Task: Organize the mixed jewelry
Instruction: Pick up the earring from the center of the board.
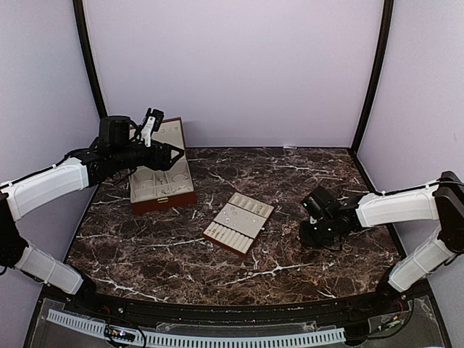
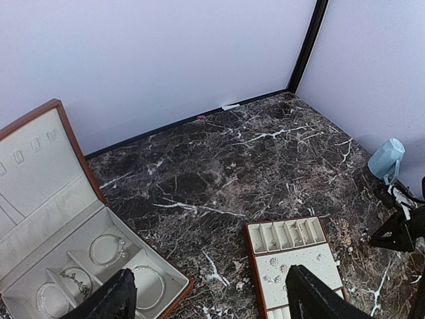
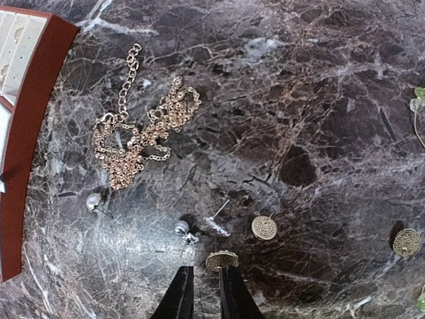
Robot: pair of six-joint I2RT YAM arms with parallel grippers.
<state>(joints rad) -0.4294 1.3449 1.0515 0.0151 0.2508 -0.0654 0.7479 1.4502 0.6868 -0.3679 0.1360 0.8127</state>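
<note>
The mixed jewelry lies loose on the marble under my right gripper [image 3: 206, 272]: a tangled gold chain [image 3: 136, 136], a pearl stud [image 3: 93, 201], a silver stud [image 3: 182, 228], a bar stud [image 3: 216, 226] and two flat gold disc studs [image 3: 264, 227] [image 3: 406, 242]. A third gold disc [image 3: 221, 260] sits tilted against my right fingertip. A narrow gap shows between those fingers, and nothing is visible in it. My left gripper [image 2: 212, 302] hangs open, high above the bare marble between the box [image 2: 40, 199] and the tray [image 2: 312, 262].
The reddish-brown box [image 1: 161, 185] stands open at the back left with bracelets [image 2: 106, 249] in its cream compartments. The cream slotted tray [image 1: 238, 223] lies mid-table, holding small studs; its edge [image 3: 26, 133] shows left of the chain. Green bits [image 3: 417, 100] lie at the right.
</note>
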